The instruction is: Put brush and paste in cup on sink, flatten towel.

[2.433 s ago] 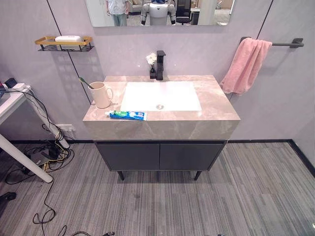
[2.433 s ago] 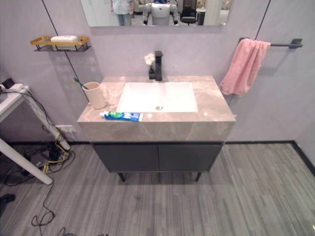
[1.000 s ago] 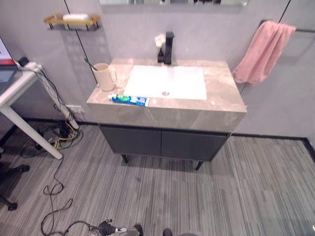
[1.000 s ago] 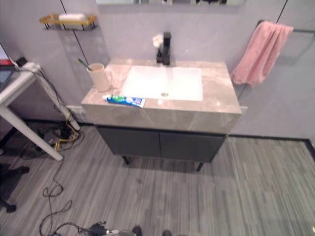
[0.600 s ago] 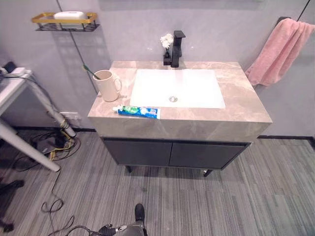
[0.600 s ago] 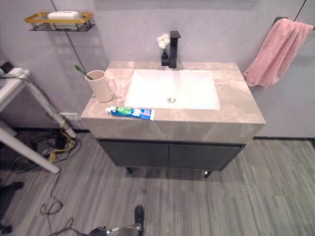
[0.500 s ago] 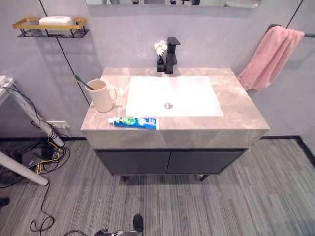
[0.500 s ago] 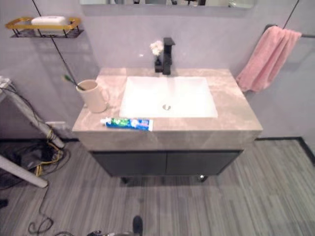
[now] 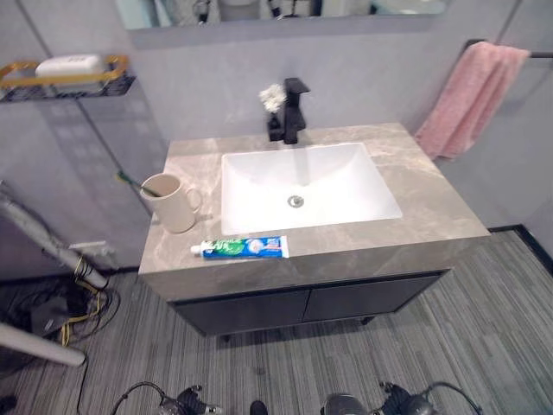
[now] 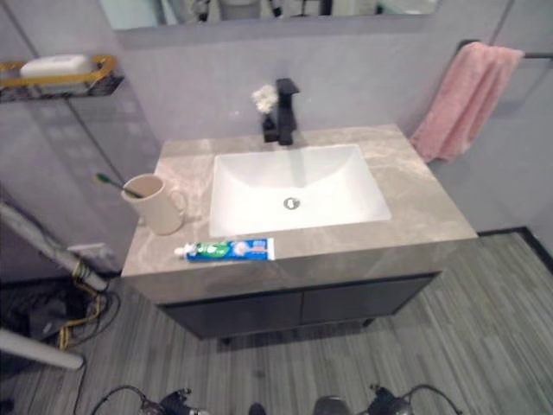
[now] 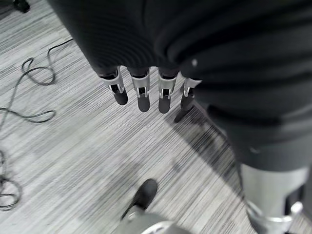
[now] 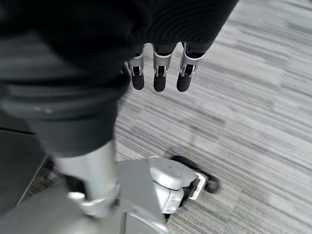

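Note:
A beige cup [image 9: 176,205] stands on the left of the marble countertop [image 9: 432,203], with a green-handled toothbrush [image 9: 131,181] leaning in it. In front of the cup, a blue and green toothpaste tube [image 9: 243,248] lies flat near the counter's front edge. A pink towel [image 9: 472,97] hangs bunched on a wall bar at the far right. My left hand [image 11: 142,97] hangs over the striped floor, fingers straight and holding nothing. The right hand [image 12: 159,80] hangs the same way, also open.
The white basin [image 9: 304,186] is set in the middle of the counter, with a black faucet [image 9: 293,111] and a small white flower behind it. A wire shelf with soap [image 9: 63,73] is on the left wall. Cables [image 9: 60,311] and a white table leg lie on the floor at left.
The whole picture has shifted, so the camera has moved; the vanity now shows closer and from higher up. Cup, toothpaste tube and towel stay where they were.

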You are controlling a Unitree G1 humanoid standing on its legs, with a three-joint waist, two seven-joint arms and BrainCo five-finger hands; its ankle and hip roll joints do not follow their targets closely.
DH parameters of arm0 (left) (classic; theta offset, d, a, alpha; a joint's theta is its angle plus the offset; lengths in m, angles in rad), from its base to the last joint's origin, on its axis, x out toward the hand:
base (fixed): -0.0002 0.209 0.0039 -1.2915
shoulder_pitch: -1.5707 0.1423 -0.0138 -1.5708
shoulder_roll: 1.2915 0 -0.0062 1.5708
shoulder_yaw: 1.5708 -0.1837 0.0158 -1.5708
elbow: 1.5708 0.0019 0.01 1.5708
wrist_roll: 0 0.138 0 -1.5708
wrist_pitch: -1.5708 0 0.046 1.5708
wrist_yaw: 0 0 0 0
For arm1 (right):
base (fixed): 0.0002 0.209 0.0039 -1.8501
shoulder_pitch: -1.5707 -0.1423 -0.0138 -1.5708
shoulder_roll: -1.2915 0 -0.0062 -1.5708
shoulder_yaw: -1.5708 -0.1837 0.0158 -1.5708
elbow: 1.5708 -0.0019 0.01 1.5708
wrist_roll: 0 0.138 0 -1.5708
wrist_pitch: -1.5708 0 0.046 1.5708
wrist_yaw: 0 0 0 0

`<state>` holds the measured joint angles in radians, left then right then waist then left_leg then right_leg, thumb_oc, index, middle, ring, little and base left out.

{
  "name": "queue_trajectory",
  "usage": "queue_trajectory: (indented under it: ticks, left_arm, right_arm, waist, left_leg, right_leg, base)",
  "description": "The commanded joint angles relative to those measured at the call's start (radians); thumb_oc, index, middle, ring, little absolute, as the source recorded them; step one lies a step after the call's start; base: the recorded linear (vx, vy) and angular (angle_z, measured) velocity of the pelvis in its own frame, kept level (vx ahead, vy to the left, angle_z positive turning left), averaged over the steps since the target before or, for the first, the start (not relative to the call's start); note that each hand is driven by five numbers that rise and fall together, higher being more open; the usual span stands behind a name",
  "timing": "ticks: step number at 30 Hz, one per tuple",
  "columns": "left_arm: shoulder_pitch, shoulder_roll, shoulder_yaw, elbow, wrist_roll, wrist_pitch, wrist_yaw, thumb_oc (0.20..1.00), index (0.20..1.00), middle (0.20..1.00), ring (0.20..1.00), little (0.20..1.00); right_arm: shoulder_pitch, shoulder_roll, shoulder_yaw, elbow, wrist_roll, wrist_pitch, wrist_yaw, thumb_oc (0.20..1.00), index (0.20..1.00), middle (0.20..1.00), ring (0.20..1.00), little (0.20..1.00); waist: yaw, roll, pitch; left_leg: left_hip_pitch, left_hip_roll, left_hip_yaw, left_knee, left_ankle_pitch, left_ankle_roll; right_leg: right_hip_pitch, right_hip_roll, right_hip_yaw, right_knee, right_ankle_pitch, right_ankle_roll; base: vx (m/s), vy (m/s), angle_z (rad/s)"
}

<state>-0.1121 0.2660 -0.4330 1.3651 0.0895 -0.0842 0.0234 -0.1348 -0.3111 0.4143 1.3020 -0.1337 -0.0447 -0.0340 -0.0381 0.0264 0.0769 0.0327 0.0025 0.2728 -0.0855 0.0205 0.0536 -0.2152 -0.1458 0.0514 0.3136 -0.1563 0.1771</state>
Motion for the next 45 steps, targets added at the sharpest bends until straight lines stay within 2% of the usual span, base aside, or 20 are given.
queue_trajectory:
  ticks: [1, 2, 4, 13, 27, 30, 33, 35, 37, 38, 39, 40, 41, 42, 44, 45]
  left_arm:
    - [-0.043, 0.008, 0.017, 0.023, 0.048, -0.021, 0.016, 1.0, 1.0, 1.0, 1.0, 1.0]
    - [-0.042, 0.017, 0.008, 0.012, 0.059, -0.023, 0.018, 1.0, 1.0, 1.0, 1.0, 1.0]
    - [-0.038, 0.042, 0.003, -0.012, 0.077, -0.032, 0.021, 1.0, 1.0, 1.0, 1.0, 1.0]
    - [-0.025, 0.017, 0.021, 0.018, 0.066, -0.027, 0.021, 1.0, 1.0, 1.0, 1.0, 1.0]
    - [0.009, 0.019, -0.013, -0.021, 0.093, -0.049, 0.028, 1.0, 1.0, 1.0, 1.0, 1.0]
    - [0.012, 0.049, -0.057, -0.104, 0.139, -0.079, 0.045, 1.0, 1.0, 1.0, 1.0, 1.0]
    - [0.037, 0.13, -0.1, -0.297, 0.198, -0.118, 0.086, 1.0, 1.0, 1.0, 1.0, 1.0]
    - [0.089, 0.197, -0.106, -0.414, 0.222, -0.144, 0.077, 1.0, 1.0, 1.0, 1.0, 1.0]
    - [0.165, 0.315, -0.099, -0.622, 0.253, -0.181, 0.043, 1.0, 1.0, 1.0, 1.0, 1.0]
    - [0.231, 0.426, -0.064, -0.775, 0.264, -0.199, 0.0, 1.0, 1.0, 1.0, 1.0, 1.0]
    - [0.239, 0.433, -0.058, -0.786, 0.261, -0.195, -0.006, 1.0, 1.0, 1.0, 1.0, 1.0]
    - [0.251, 0.52, -0.06, -0.922, 0.3, -0.201, -0.034, 1.0, 1.0, 1.0, 1.0, 1.0]
    - [0.277, 0.642, -0.027, -1.128, 0.318, -0.209, -0.093, 1.0, 1.0, 1.0, 1.0, 1.0]
    - [0.313, 0.712, 0.043, -1.253, 0.305, -0.216, -0.125, 1.0, 1.0, 1.0, 1.0, 1.0]
    - [0.424, 0.894, 0.234, -1.561, 0.246, -0.245, -0.216, 1.0, 1.0, 1.0, 1.0, 1.0]
    - [0.49, 0.94, 0.323, -1.622, 0.227, -0.241, -0.232, 1.0, 1.0, 1.0, 1.0, 1.0]
  right_arm:
    - [-0.025, -0.011, 0.042, -0.016, -0.052, -0.013, -0.007, 1.0, 1.0, 1.0, 1.0, 1.0]
    - [-0.018, -0.015, 0.04, -0.012, -0.048, -0.012, -0.008, 1.0, 1.0, 1.0, 1.0, 1.0]
    - [0.023, -0.041, 0.024, -0.012, -0.048, -0.021, -0.006, 1.0, 1.0, 1.0, 1.0, 1.0]
    - [0.064, -0.052, -0.056, 0.078, 0.023, -0.018, -0.01, 1.0, 1.0, 1.0, 1.0, 1.0]
    - [0.043, -0.02, -0.016, 0.084, 0.01, -0.019, 0.002, 1.0, 1.0, 1.0, 1.0, 1.0]
    - [0.018, -0.03, -0.005, 0.076, -0.003, -0.023, -0.007, 1.0, 1.0, 1.0, 1.0, 1.0]
    - [-0.003, -0.039, -0.002, 0.062, -0.015, -0.037, -0.045, 1.0, 1.0, 1.0, 1.0, 1.0]
    - [-0.019, -0.045, 0.01, 0.071, -0.043, -0.039, -0.052, 1.0, 1.0, 1.0, 1.0, 1.0]
    - [-0.029, -0.062, 0.015, 0.067, -0.075, -0.05, -0.053, 1.0, 1.0, 1.0, 1.0, 1.0]
    - [-0.04, -0.081, -0.005, 0.071, -0.07, -0.051, -0.049, 1.0, 1.0, 1.0, 1.0, 1.0]
    - [-0.039, -0.078, -0.003, 0.071, -0.07, -0.051, -0.048, 1.0, 1.0, 1.0, 1.0, 1.0]
    - [-0.045, -0.095, -0.021, 0.07, -0.057, -0.051, -0.05, 1.0, 1.0, 1.0, 1.0, 1.0]
    - [-0.05, -0.105, -0.043, 0.069, -0.048, -0.049, -0.051, 1.0, 1.0, 1.0, 1.0, 1.0]
    - [-0.047, -0.116, -0.065, 0.073, -0.04, -0.047, -0.048, 1.0, 1.0, 1.0, 1.0, 1.0]
    - [-0.021, -0.144, -0.12, 0.1, -0.016, -0.033, -0.029, 1.0, 1.0, 1.0, 1.0, 1.0]
    - [-0.013, -0.145, -0.128, 0.112, -0.016, -0.025, -0.014, 1.0, 1.0, 1.0, 1.0, 1.0]
  waist:
    - [-0.034, -0.011, 0.002]
    - [-0.038, -0.02, 0.004]
    - [-0.041, -0.027, -0.011]
    - [-0.06, -0.013, -0.035]
    - [-0.023, -0.015, -0.048]
    - [0.0, -0.013, -0.038]
    - [0.029, -0.01, -0.017]
    - [0.05, -0.007, -0.01]
    - [0.077, -0.004, -0.003]
    - [0.099, -0.002, -0.001]
    - [0.096, -0.006, -0.003]
    - [0.106, 0.002, 0.002]
    - [0.116, 0.005, 0.007]
    - [0.128, 0.009, 0.006]
    - [0.144, 0.013, 0.001]
    - [0.15, 0.01, -0.006]
  left_leg:
    - [-0.056, 0.078, -0.11, 0.084, -0.001, -0.094]
    - [-0.054, 0.084, -0.113, 0.093, 0.001, -0.098]
    - [-0.035, 0.099, -0.135, 0.076, 0.014, -0.12]
    - [-0.009, 0.135, -0.139, 0.019, 0.047, -0.149]
    - [-0.002, 0.113, -0.154, -0.002, 0.024, -0.142]
    - [-0.017, 0.102, -0.176, -0.002, 0.022, -0.139]
    - [-0.054, 0.097, -0.209, -0.002, 0.031, -0.139]
    - [-0.068, 0.095, -0.228, -0.002, 0.035, -0.14]
    - [-0.086, 0.092, -0.246, -0.002, 0.047, -0.14]
    - [-0.096, 0.088, -0.262, -0.002, 0.049, -0.14]
    - [-0.091, 0.088, -0.264, -0.002, 0.039, -0.141]
    - [-0.102, 0.086, -0.271, -0.002, 0.05, -0.14]
    - [-0.109, 0.085, -0.278, -0.002, 0.055, -0.141]
    - [-0.118, 0.083, -0.283, -0.002, 0.058, -0.142]
    - [-0.128, 0.079, -0.3, -0.002, 0.059, -0.145]
    - [-0.123, 0.078, -0.303, -0.002, 0.044, -0.148]
  right_leg:
    - [0.1, -0.022, -0.01, -0.273, 0.207, -0.016]
    - [0.113, -0.009, 0.007, -0.265, 0.202, -0.022]
    - [0.139, 0.019, -0.004, -0.288, 0.197, -0.04]
    - [0.206, 0.052, -0.031, -0.34, 0.179, -0.06]
    - [0.23, 0.009, -0.047, -0.359, 0.192, -0.036]
    - [0.233, -0.007, -0.07, -0.369, 0.196, -0.027]
    - [0.218, -0.018, -0.101, -0.367, 0.194, -0.021]
    - [0.216, -0.023, -0.12, -0.365, 0.192, -0.017]
    - [0.215, -0.027, -0.139, -0.365, 0.197, -0.014]
    - [0.22, -0.031, -0.156, -0.366, 0.196, -0.01]
    - [0.227, -0.032, -0.158, -0.369, 0.188, -0.009]
    - [0.223, -0.034, -0.165, -0.368, 0.195, -0.007]
    - [0.222, -0.035, -0.173, -0.368, 0.198, -0.004]
    - [0.219, -0.036, -0.18, -0.371, 0.202, -0.003]
    - [0.227, -0.04, -0.199, -0.378, 0.202, 0.001]
    - [0.239, -0.041, -0.208, -0.385, 0.193, 0.004]
  base:
    - [0.06, -0.175, -0.37]
    - [0.01, -0.155, -0.15]
    - [0.06, -0.224, 0.44]
    - [0.06, -0.097, 0.13]
    - [0.04, 0.038, 0.07]
    - [-0.01, 0.055, 0.18]
    - [-0.07, 0.02, 0.28]
    - [-0.04, 0.006, 0.41]
    - [-0.02, 0.006, 0.26]
    - [0.05, 0.001, 0.24]
    - [0.01, 0.005, 0.22]
    - [-0.02, 0.009, 0.28]
    - [-0.06, 0.02, 0.31]
    - [-0.02, 0.017, 0.37]
    - [0.04, 0.004, 0.32]
    - [0.06, 0.002, 0.4]
